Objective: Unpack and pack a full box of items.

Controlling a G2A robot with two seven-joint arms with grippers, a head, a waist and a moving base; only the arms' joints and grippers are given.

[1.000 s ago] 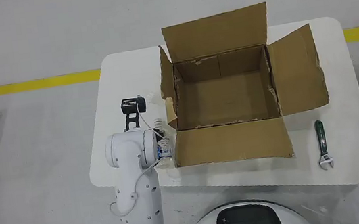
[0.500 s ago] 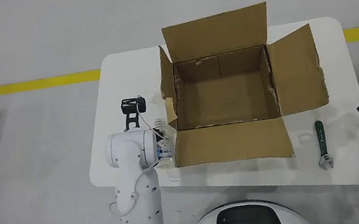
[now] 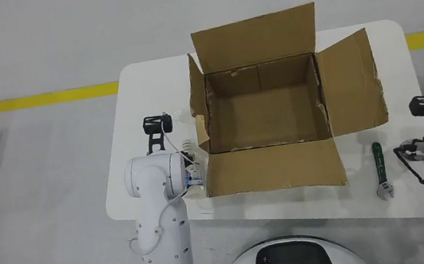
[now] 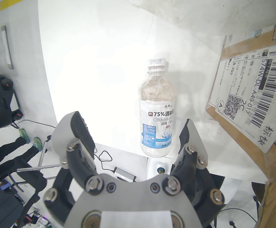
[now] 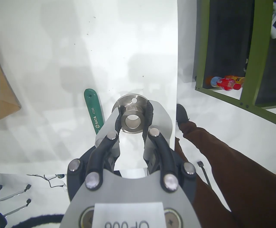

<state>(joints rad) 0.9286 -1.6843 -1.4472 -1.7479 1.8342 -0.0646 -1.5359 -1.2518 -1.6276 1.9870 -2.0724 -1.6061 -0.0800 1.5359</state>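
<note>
On my left wrist feed the disinfectant bottle (image 4: 157, 108) lies flat on the white surface (image 3: 150, 92), just beside the left wall of the cardboard box (image 3: 267, 109). Its long axis runs from the near edge to the far edge, and its white cap points away from me. The left gripper (image 4: 131, 118) hangs over the bottle's base end with its fingers spread wide, touching nothing. From the top camera my left arm covers only part of the bottle.

The box sits upright with all four flaps folded out, and I see bare cardboard inside.

The right gripper (image 5: 133, 114) is clamped on a steel flanged bushing (image 5: 125, 101) near the surface's right edge. The bore faces my wrist camera and the flange is on the far side. I cannot tell whether it touches the surface.

Just beside it lies a green-handled adjustable wrench (image 3: 380, 170), also lengthwise near to far, with its head toward me. On the right wrist feed the gripper hides that head.
</note>
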